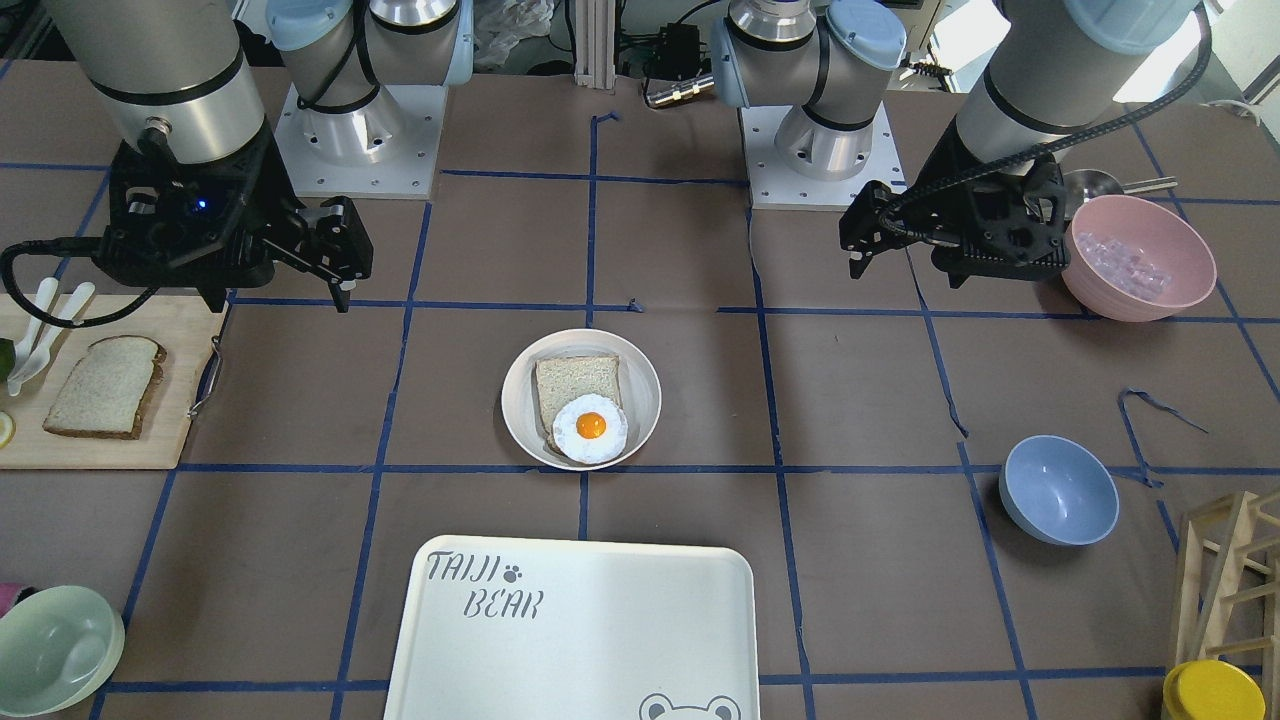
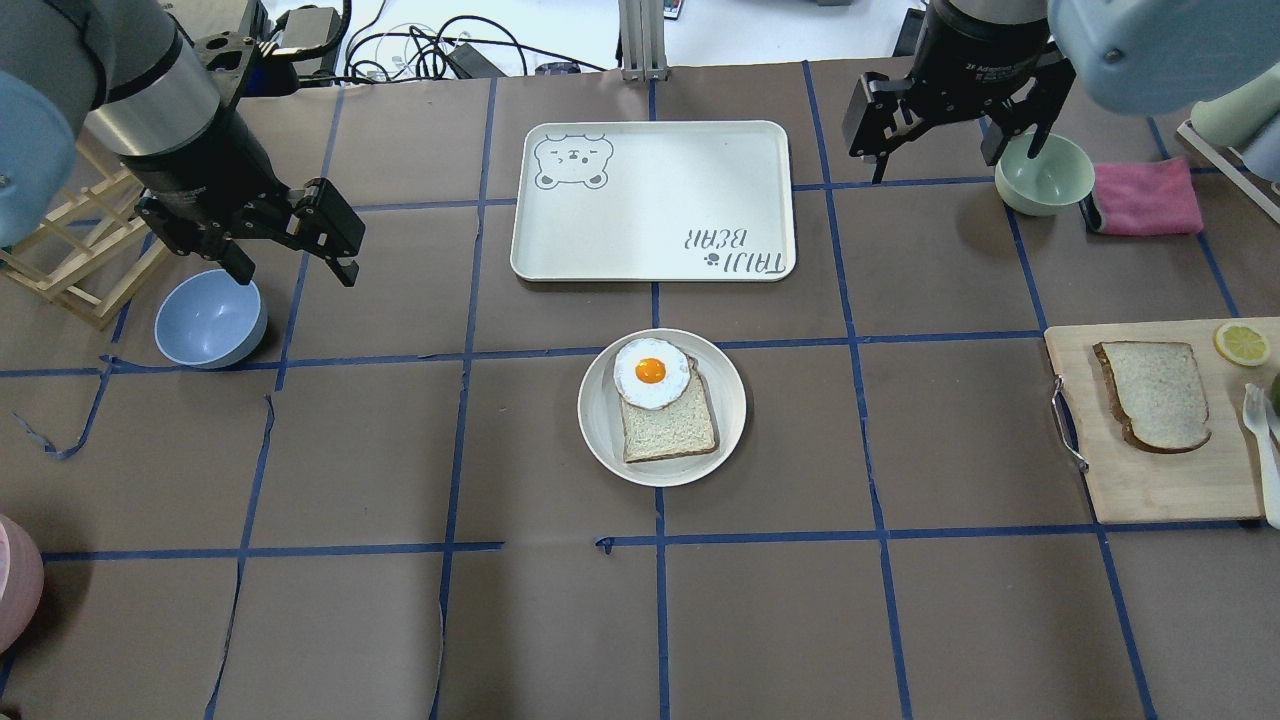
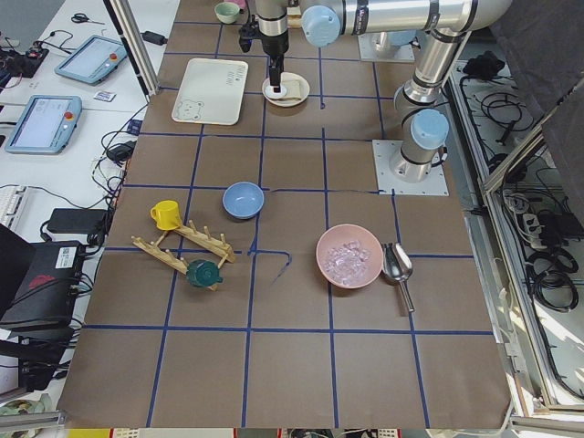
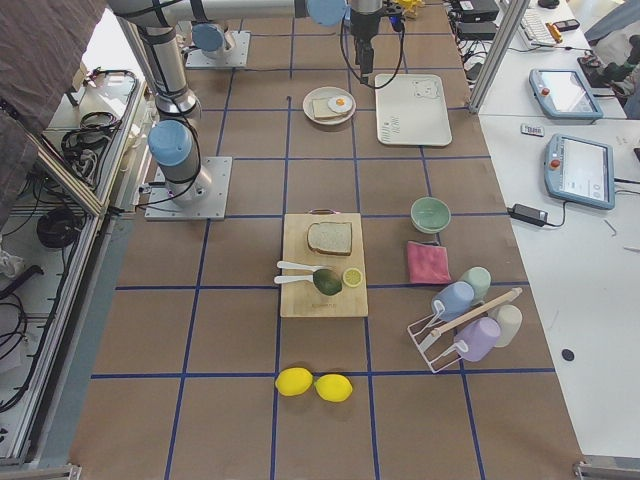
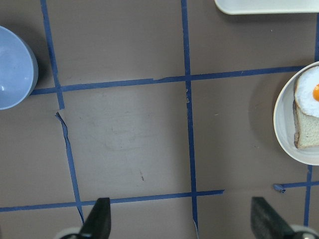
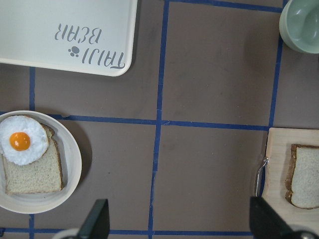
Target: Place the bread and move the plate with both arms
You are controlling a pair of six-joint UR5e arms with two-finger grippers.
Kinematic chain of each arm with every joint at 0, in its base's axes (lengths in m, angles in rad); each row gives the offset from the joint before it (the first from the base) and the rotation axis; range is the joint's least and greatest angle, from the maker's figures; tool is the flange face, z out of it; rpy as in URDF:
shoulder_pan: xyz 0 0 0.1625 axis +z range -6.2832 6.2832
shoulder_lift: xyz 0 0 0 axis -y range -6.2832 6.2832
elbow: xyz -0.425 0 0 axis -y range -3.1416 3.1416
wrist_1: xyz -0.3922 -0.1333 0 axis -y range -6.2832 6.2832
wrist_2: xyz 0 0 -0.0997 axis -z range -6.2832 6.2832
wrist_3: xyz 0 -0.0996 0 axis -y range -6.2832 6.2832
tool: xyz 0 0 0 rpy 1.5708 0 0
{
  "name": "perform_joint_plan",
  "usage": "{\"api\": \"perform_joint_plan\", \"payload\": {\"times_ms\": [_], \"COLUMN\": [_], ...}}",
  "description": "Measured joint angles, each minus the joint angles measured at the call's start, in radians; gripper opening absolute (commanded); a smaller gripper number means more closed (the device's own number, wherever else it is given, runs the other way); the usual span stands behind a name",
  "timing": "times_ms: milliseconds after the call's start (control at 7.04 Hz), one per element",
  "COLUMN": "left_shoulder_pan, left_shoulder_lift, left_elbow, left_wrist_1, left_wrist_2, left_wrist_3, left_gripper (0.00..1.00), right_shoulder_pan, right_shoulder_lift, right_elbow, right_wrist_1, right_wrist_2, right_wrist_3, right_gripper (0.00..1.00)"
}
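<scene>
Two hands hang above the brown paper-covered surface (image 2: 900, 620), and neither holds anything. Your left hand (image 2: 295, 262) has its fingers spread wide, near the small light-blue bowl (image 2: 210, 318). Your right hand (image 2: 958, 160) is spread wide as well, high above the gap between the plate and the cutting board.

The slice of pale speckled bread with a dark brown crust (image 2: 1155, 395) lies flat on the wooden cutting board (image 2: 1150, 480), on the right side and well apart from both hands. The round cream-white plate (image 2: 598, 440) stands in the middle of the surface. It already carries a squarer, lighter slice (image 2: 668, 425) with a fried egg (image 2: 651, 373) on top. The rectangular cream tray with the "TAIJI BEAR" print (image 2: 660, 180) lies just beyond it. I judge that no step of the task is done yet.

Several things could go wrong from here:

- **Picking up the bread:** it is thin and lies flat, so fingers coming straight down may scrape the board or only push the slice along. A grip on one edge may also let it bend and slip.
- **Placing the bread:** the egg sits off-centre, toward the tray side. Bread set down roughly could shove it off.
- **Moving the plate:** the plate is shallow. If your two hands do not lift together, it will tilt and the stack may slide.
</scene>
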Motion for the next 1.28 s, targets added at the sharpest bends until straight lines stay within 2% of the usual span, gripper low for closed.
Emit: {"api": "perform_joint_plan", "payload": {"times_ms": [568, 1278], "left_shoulder_pan": [0.000, 0.000], "left_shoulder_lift": [0.000, -0.001], "left_elbow": [0.000, 0.000], "left_wrist_1": [0.001, 0.002], "left_wrist_2": [-0.001, 0.000], "left_wrist_3": [0.000, 0.000], "left_gripper": [1.00, 1.00], "right_shoulder_pan": [0.002, 0.001], "right_shoulder_lift": [-0.007, -0.007], "right_elbow": [-0.005, -0.008], "right_wrist_1": [-0.023, -0.032], "right_wrist_2": [0.060, 0.061], "right_wrist_3": [-0.010, -0.009], "right_gripper": [1.00, 1.00]}}
